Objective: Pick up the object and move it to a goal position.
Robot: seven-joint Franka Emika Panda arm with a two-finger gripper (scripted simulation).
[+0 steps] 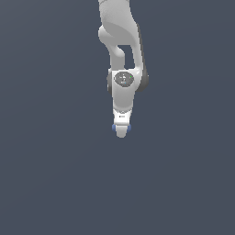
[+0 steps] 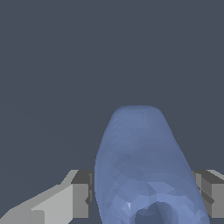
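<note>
The blue object point(image 2: 142, 170) sits between the gripper's point(image 1: 121, 130) two fingers point(image 2: 81, 194), which press against its sides, clamped on it. In the exterior view only blue edges point(image 1: 114, 128) peek out beside the fingertips, directly beneath the white arm point(image 1: 123, 59), against plain grey ground point(image 1: 46, 183).

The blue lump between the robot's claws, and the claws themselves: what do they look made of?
It is a simulator's render, so only a guess. The blue lump looks like smooth glazed ceramic or hard plastic: soft highlights, faceted shading. The gripper fingers look like matte grey metal or plastic, flat and without shine.
</note>
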